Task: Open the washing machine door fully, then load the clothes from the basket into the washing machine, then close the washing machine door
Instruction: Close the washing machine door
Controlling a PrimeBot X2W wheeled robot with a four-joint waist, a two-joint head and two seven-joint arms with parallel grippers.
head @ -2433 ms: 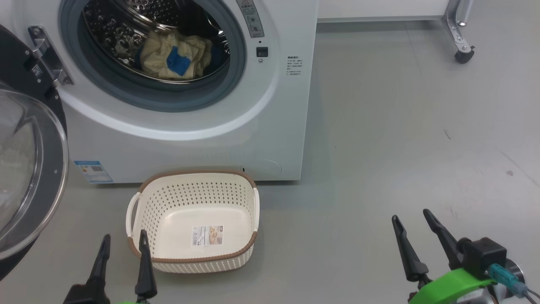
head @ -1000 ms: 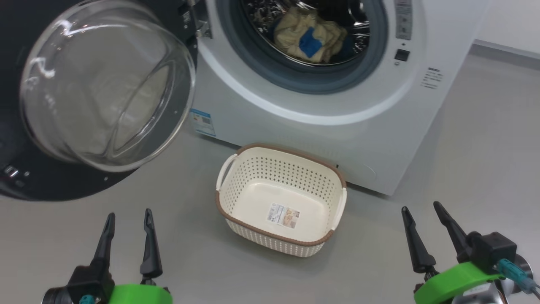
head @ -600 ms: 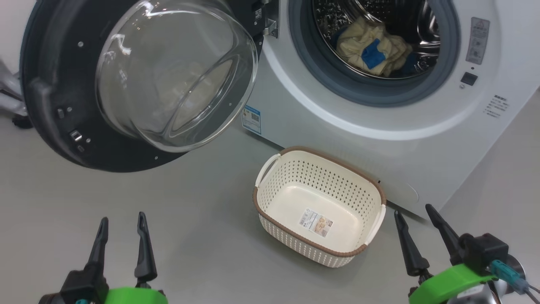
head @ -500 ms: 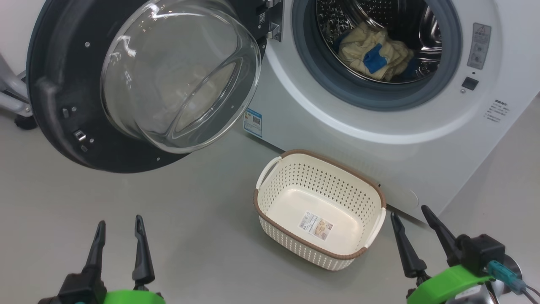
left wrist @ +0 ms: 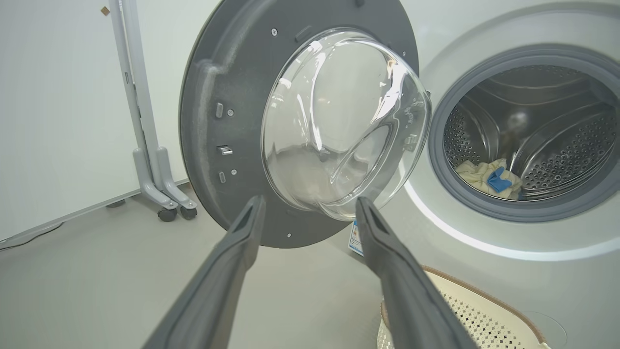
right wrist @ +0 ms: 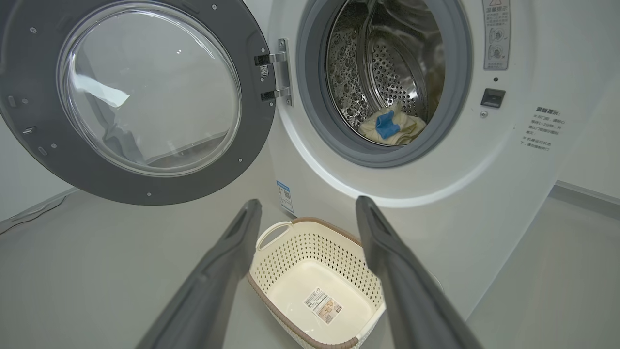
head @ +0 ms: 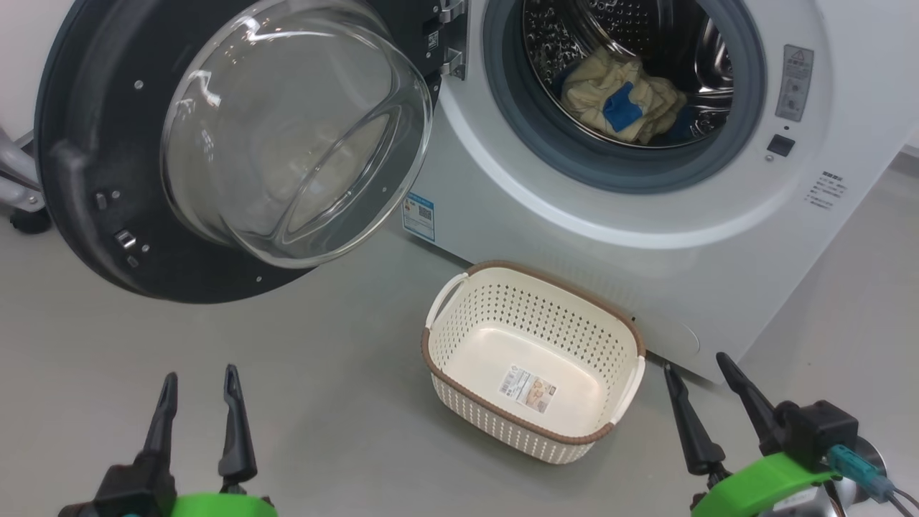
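- The washing machine door stood swung wide open at the left of the washer, held on a metal hinge. Its inner side faced the robot: a wide dark rim with small screws and a clear domed glass bowl bulging outward.
- A grey wheeled stand stood on the floor behind the door's left edge, near the white wall.
- The left gripper hung low over bare floor, its fingers spread apart and holding nothing, below the door and well apart from it.
- The washing machine was white, with a blue label sticker low on its front and a grey rubber seal around the opening.
- The clothes, pale yellow with a blue patch, lay bunched at the bottom of the steel drum.
- The basket stood upright on the floor just before the washer, below the opening, with only a label sticker on its bottom.
- The right gripper hovered higher than the basket and well short of it, fingers apart, grasping nothing.
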